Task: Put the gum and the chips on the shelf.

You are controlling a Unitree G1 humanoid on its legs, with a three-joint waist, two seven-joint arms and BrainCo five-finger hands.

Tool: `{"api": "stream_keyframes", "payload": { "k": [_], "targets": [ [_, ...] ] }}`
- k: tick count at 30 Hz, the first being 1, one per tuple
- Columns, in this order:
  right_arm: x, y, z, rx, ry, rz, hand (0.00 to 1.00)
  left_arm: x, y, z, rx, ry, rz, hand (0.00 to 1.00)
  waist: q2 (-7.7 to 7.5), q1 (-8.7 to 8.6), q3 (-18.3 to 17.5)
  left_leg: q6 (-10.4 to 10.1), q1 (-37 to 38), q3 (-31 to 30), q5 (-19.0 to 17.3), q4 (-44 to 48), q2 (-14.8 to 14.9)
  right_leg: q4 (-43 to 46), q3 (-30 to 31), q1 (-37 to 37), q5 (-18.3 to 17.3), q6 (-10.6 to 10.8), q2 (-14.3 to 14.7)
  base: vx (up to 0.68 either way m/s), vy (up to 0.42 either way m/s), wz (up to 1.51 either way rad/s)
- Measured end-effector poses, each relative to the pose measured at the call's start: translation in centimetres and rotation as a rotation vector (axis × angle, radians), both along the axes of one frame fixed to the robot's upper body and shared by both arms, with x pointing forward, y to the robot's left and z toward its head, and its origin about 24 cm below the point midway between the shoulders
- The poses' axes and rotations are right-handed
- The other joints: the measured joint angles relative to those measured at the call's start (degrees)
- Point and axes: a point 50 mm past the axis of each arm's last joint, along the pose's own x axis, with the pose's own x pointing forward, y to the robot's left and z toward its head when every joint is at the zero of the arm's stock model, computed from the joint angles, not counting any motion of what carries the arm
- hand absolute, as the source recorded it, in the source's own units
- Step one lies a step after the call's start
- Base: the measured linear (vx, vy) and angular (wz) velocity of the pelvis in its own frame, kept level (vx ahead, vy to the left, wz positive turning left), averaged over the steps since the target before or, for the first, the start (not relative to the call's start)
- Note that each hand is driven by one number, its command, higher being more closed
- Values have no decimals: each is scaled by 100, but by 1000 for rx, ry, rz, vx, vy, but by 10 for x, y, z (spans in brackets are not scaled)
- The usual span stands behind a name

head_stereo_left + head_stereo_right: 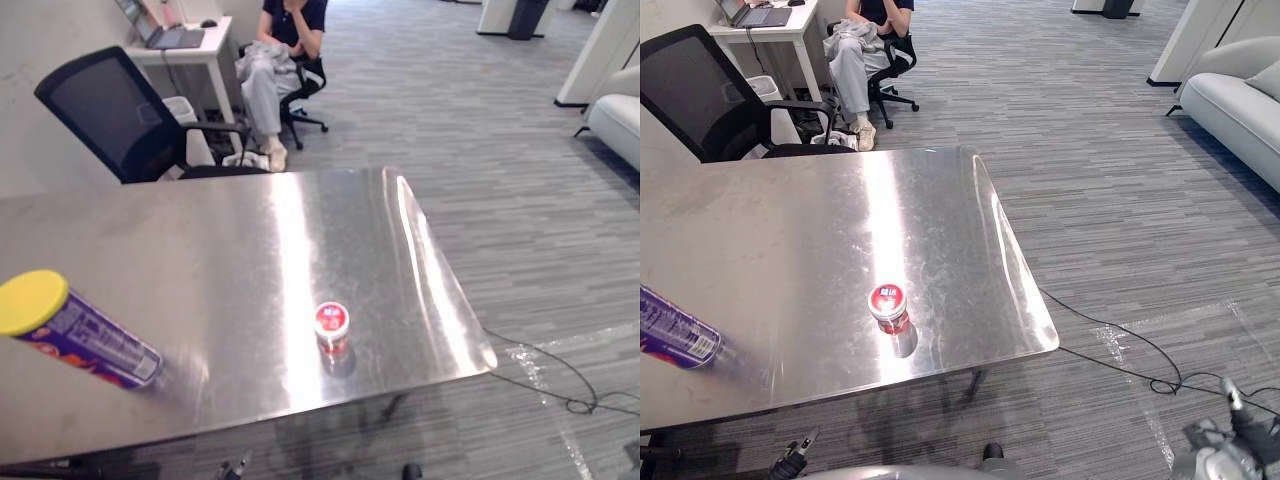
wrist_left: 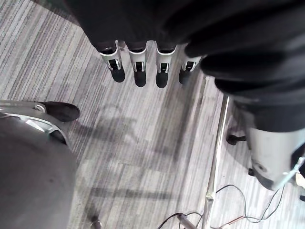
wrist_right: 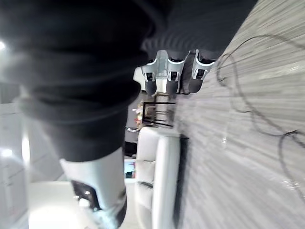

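Note:
A purple chips can with a yellow lid stands upright at the left end of the steel table. The small red-and-white gum tub stands upright near the table's front edge, right of the middle. My left hand hangs over the carpet beside the table with its fingers straight and nothing in it. My right hand is also down over the carpet, well off the table's right side, fingers straight and empty.
A black mesh office chair stands behind the table's far left. Further back a person sits by a white desk with a laptop. A white sofa is at the far right, with grey carpet between.

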Motion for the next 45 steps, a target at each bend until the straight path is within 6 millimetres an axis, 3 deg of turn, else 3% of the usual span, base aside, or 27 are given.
{"api": "stream_keyframes", "payload": {
  "k": [4, 8, 13, 14, 19, 25, 37, 45],
  "targets": [
    [40, 3, 56, -233, -87, 119, 0, -5, -7, -2, -18, 28, -42, 0, 65, -10, -50, -5, -19, 31, 9, -18, 10, -4, 12, -55, 0, 2, 24, -4, -10, -3],
    [70, 20, 94, -387, -157, 305, 0, -7, -10, -2, -18, 40, -75, 0, 90, -21, -66, -9, -20, 32, 16, -69, 4, -21, 8, -72, 9, 16, 33, 8, 0, 0],
    [106, 78, 131, -555, -240, 803, 0, -7, -9, -2, -3, 50, -110, 0, 77, -96, -70, -9, -20, 28, 15, -81, -6, -23, -44, -75, 33, 56, 29, 14, -1, 0],
    [113, 97, 136, -574, -247, 969, 0, -8, -7, -2, 8, 58, -132, 0, 58, -125, -80, -9, -20, 19, 15, -81, -10, -23, -49, -73, 34, 57, 26, 0, 0, 0],
    [120, 129, 138, -572, -249, 1346, 0, -7, -8, -2, 24, 70, -186, 0, 4, -140, -114, -8, -22, 3, 15, -71, -15, -23, -71, -66, 36, 59, 16, 0, 0, 0],
    [123, 161, 129, -462, -250, 1655, 0, -9, -9, -3, 23, 87, -219, 0, 22, -147, -125, 4, -71, -45, 25, -45, -6, -42, -137, -73, 36, 60, 14, -8, -7, 2],
    [122, 205, 103, -312, -158, 1949, 0, -8, -11, -5, 23, 107, -279, 0, 69, -120, -163, 8, -150, -199, 49, -30, 4, -64, -325, -25, 40, 64, 7, 8, -7, 6],
    [127, 223, 102, -291, -154, 2026, 0, -11, -12, -6, 21, 126, -296, 0, 95, -89, -203, 17, -229, -357, 155, -62, 1, -84, -468, -9, 64, 57, 1, -18, -9, 9]
  ]
}}
